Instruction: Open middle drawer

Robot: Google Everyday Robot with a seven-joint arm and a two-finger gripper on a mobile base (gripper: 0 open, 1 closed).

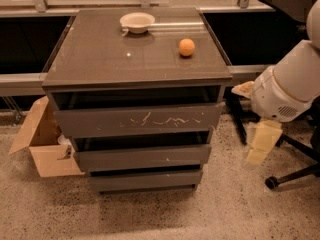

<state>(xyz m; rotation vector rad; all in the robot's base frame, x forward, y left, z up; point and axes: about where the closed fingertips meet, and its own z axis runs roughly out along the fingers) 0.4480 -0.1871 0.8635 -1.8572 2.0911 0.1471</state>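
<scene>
The middle drawer (142, 157) is the plain dark grey-brown front with a few tiny white specks, in the dark cabinet at the centre. It sits below the front with long white scratches (137, 119) and above the narrower bottom front (146, 179). A dark gap shows above each front. My gripper (260, 143) is beige and hangs below the white arm housing (285, 91), to the right of the cabinet at about middle-drawer height. It is apart from the cabinet and holds nothing that I can see.
A white bowl (137, 22) and an orange (186, 47) sit on the cabinet top (100, 59). An open cardboard box (45, 144) stands on the floor at the left. An office chair base (295, 169) is behind my arm at the right.
</scene>
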